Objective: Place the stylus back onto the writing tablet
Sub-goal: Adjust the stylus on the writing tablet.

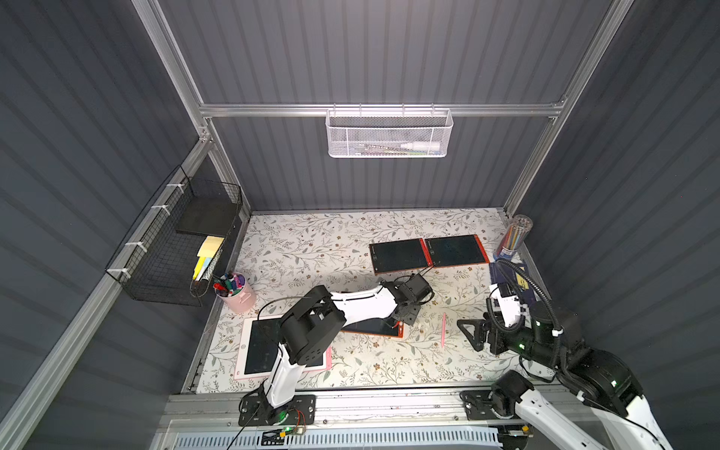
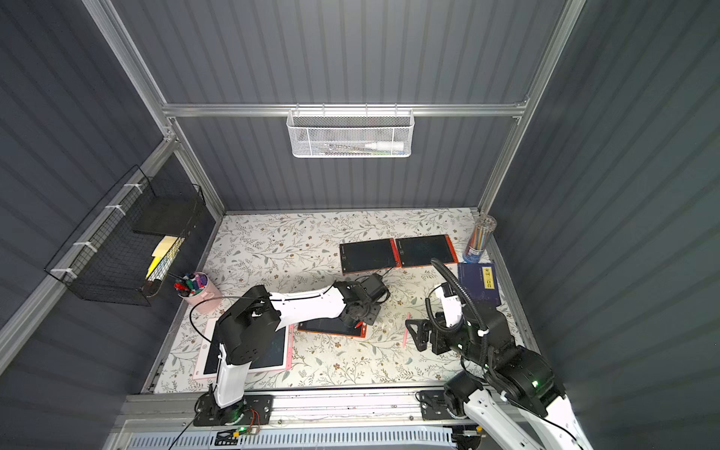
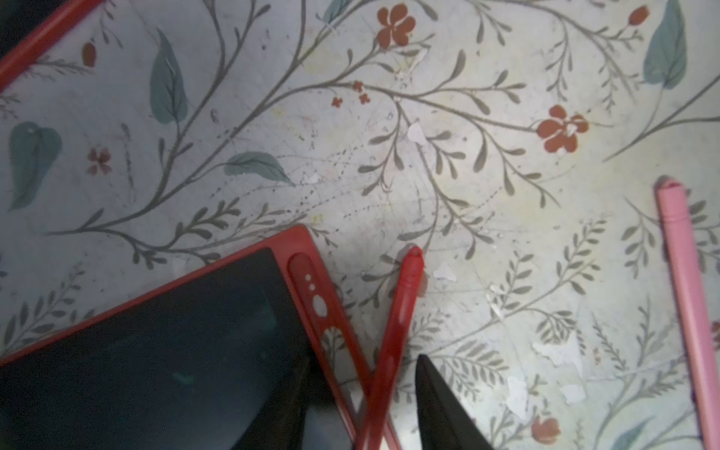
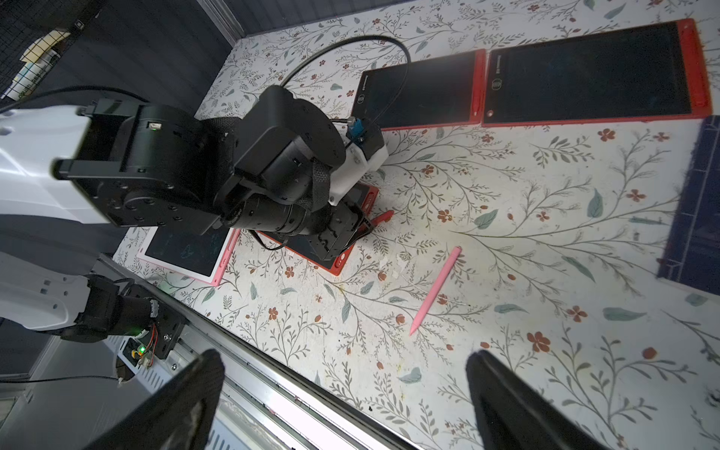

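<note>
Four tablets [image 1: 399, 257], two styluses. The red stylus [image 3: 405, 296] crosses the near tablet's [image 3: 156, 350] 3 o'clock edge, between the left claw's [image 3: 364, 362] fingers; I cannot tell if it is gripped. Pink stylus [image 4: 436, 290] lies on open table [image 1: 311, 249]; right claw [image 4: 345, 354] released.

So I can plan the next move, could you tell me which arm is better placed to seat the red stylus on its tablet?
Likely left. The left gripper straddles the red stylus, which crosses the red tablet's edge by its slot. The right gripper hangs open, by the pink stylus.

Both top views high above the table [image 1: 311, 241]; left wrist view close, right farther.
</note>
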